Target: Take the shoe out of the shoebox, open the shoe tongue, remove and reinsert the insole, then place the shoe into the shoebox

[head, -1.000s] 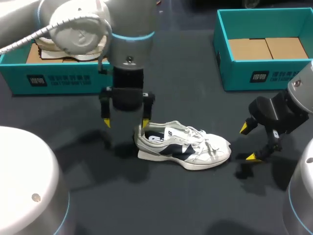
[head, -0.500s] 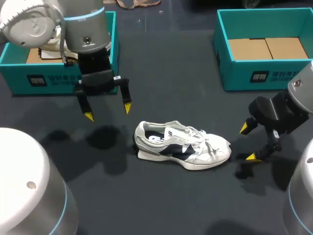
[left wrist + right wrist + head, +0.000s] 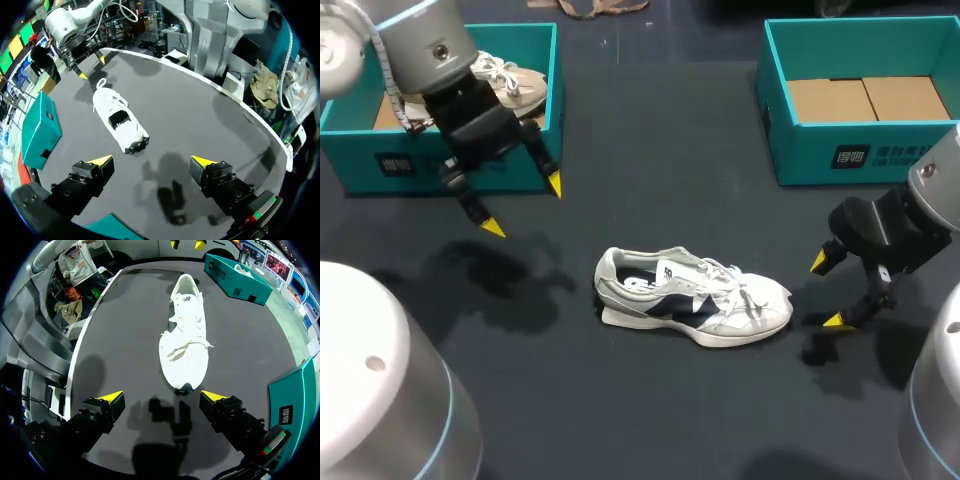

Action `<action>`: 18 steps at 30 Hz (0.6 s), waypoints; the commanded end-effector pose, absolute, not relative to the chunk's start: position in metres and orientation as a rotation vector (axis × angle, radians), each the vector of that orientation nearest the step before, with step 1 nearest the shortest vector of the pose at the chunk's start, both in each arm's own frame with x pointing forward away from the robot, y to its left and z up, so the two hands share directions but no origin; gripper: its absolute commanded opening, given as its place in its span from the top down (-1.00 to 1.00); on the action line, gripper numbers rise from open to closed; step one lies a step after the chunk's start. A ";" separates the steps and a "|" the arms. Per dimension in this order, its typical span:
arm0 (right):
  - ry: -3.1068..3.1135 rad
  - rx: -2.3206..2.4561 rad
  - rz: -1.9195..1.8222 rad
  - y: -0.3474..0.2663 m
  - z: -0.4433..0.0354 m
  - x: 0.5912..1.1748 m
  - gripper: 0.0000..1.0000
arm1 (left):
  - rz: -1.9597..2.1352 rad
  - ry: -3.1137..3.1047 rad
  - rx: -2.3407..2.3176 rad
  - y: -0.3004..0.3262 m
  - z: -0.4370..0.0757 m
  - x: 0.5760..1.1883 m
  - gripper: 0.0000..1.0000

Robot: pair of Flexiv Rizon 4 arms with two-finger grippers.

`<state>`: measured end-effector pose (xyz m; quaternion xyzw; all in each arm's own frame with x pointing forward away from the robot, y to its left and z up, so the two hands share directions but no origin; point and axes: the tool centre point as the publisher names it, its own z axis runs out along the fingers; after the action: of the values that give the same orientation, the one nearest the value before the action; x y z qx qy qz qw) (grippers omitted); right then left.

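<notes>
The sneaker [image 3: 692,305] sits in neither pair of jaws. The right jaws are spread wide and empty, their yellow tips [image 3: 837,320] just off the toe [image 3: 775,300], at 3 o'clock from the shoe. The left jaws are also wide open with nothing in them, their tips [image 3: 493,228] hanging well apart from the heel [image 3: 610,282], out at 10 o'clock.

The sneaker itself, white with navy panels, stands on its sole in the middle of the dark bench [image 3: 670,400], heel toward the left arm and toe toward the right. Its laces [image 3: 725,275] lie across the tongue [image 3: 665,272]. Behind the left jaws, at 10 o'clock, the left shoebox [image 3: 380,165] holds a second shoe [image 3: 510,85]. At 1 o'clock the right shoebox [image 3: 860,150] shows only its cardboard floor.

The shoe looks to be out of its box and the tongue not yet opened. The main risk, as I judge it, is that the sneaker is light and unheld. A tug on the tongue with nothing pinning the heel would likely drag or tip the whole shoe instead of opening it. A tip going in near the laces could snag a loop and lift the shoe. A pinch reaching for the insole could catch the collar lining with it.
</notes>
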<state>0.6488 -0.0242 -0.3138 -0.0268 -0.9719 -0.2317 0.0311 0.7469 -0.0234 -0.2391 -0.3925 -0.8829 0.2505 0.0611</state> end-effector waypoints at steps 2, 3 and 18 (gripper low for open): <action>-2.996 -0.083 -0.712 -0.024 -0.314 0.648 -1.00 | 1.068 -2.858 -0.424 -0.020 -0.252 0.742 -1.00; -2.996 -0.083 -0.712 -0.024 -0.314 0.648 -1.00 | 1.112 -2.827 -0.347 -0.019 -0.255 0.739 -1.00; -2.996 -0.083 -0.712 -0.024 -0.314 0.648 -1.00 | 1.376 -2.615 0.011 -0.008 -0.282 0.717 -1.00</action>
<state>0.6488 -0.0242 -0.3138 -0.0267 -0.9719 -0.2317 0.0312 0.7209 -0.0129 -0.2761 -0.1248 -0.9102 0.3805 0.1061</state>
